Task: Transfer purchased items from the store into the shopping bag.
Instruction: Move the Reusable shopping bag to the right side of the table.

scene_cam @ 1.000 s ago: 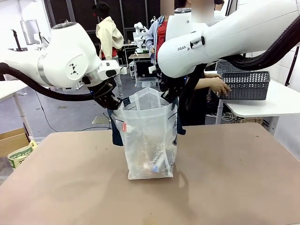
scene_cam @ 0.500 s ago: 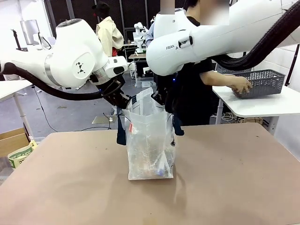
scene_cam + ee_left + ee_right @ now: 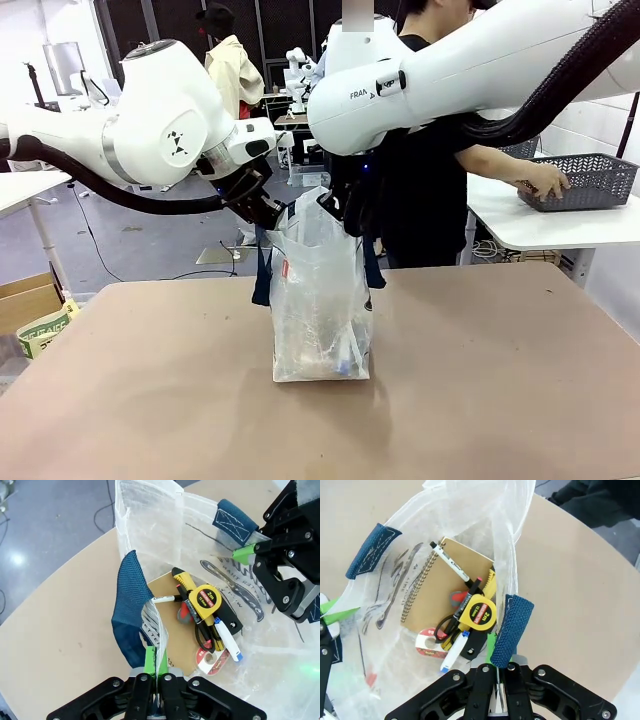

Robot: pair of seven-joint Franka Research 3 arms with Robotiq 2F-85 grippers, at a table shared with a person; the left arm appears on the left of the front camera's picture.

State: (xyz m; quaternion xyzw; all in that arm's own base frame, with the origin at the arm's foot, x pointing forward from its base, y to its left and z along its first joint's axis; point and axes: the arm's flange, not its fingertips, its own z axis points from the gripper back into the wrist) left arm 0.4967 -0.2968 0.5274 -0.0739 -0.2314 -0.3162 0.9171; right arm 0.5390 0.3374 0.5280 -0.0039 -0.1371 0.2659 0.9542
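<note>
- At the centre of the front frame we see the shopping bag upright on the table.
- The left gripper pinches one rim — the right gripper pinches the opposite rim.
- Upper right: a person's hand touches the basket.

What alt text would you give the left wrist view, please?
The left gripper is shut on the rim of the shopping bag; the right gripper pinches the opposite rim. Inside lie a yellow tape measure, a brown notebook, markers and a tape roll.

shopping bag upright on brown table
</note>
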